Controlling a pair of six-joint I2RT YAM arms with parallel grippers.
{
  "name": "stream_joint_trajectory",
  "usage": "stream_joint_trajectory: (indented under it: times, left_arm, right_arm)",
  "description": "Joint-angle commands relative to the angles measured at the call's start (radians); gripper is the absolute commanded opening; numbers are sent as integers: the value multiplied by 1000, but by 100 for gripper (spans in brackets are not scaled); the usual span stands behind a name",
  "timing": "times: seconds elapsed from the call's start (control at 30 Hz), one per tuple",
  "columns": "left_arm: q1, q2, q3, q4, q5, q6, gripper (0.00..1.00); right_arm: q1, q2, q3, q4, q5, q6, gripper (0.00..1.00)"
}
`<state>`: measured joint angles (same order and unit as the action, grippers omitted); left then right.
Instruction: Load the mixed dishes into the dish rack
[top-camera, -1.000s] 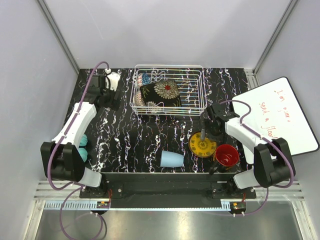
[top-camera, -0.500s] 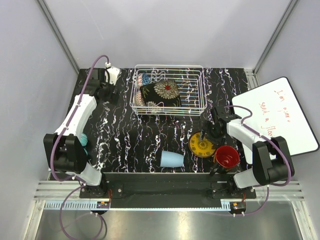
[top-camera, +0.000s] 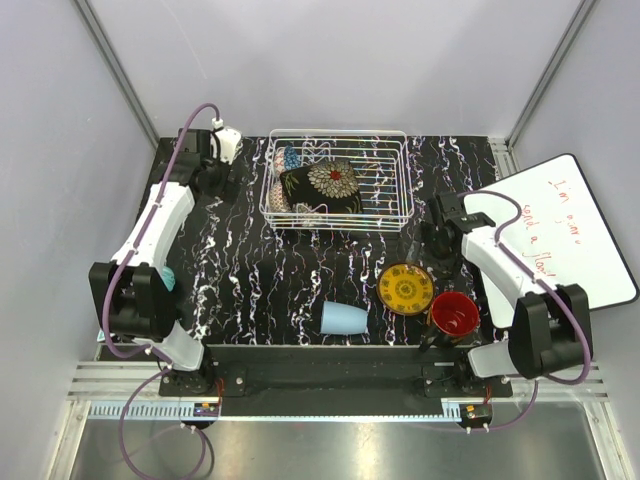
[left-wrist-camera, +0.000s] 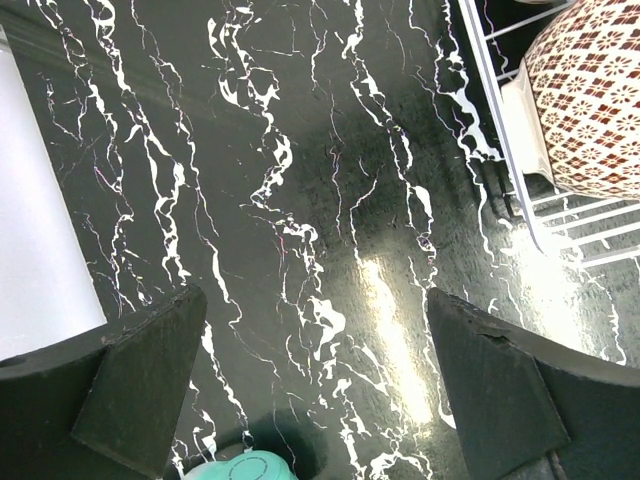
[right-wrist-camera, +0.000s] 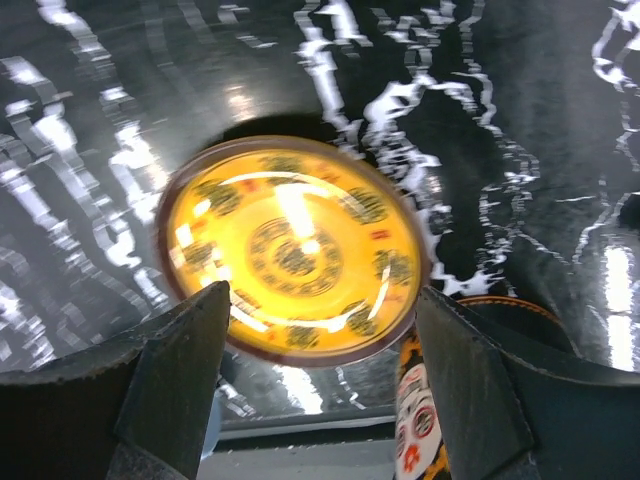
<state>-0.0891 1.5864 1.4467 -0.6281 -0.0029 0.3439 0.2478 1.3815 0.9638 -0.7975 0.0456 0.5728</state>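
The white wire dish rack (top-camera: 385, 200) stands at the back middle. In it are the black square floral plate (top-camera: 322, 187), the blue patterned bowl (top-camera: 288, 158) and the beige patterned bowl (top-camera: 277, 195). The beige bowl (left-wrist-camera: 590, 100) and rack wires (left-wrist-camera: 500, 150) also show in the left wrist view. The yellow ornate plate (top-camera: 405, 288) lies flat on the table, and it also shows in the right wrist view (right-wrist-camera: 295, 250). The red-inside mug (top-camera: 454, 312) stands to its right. The light-blue cup (top-camera: 344, 319) lies on its side. My left gripper (top-camera: 218, 182) (left-wrist-camera: 315, 305) is open and empty, left of the rack. My right gripper (top-camera: 440, 240) (right-wrist-camera: 322, 300) is open and empty above the plate.
A whiteboard with red writing (top-camera: 560, 230) lies at the right edge. A teal rounded item (top-camera: 167, 278) sits by the left arm and also shows in the left wrist view (left-wrist-camera: 245, 468). The mug's patterned outside (right-wrist-camera: 418, 440) is beside my right finger.
My right gripper has pulled up and back from the yellow plate, which stays on the table. My left gripper has moved a little further toward the back left corner.
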Motion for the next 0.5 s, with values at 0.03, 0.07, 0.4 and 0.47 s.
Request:
stream_joint_trajectory:
  times: [0.03,0.07,0.4,0.47]
  left_arm:
    - [14,-19,14,16,20,23,97]
    - [14,-25,9,18,17,26,97]
    - [26,-31,6,18,4,40,97]
    - [26,-31,11,18,4,38,97]
  right_arm:
    - [-15,92,-16,14,65,33,82]
    - [-18,106,-28,24,53,35,82]
    - [-27,183,-115,145,-35,33,81]
    - [-27,195,-129,175,-91,35,74]
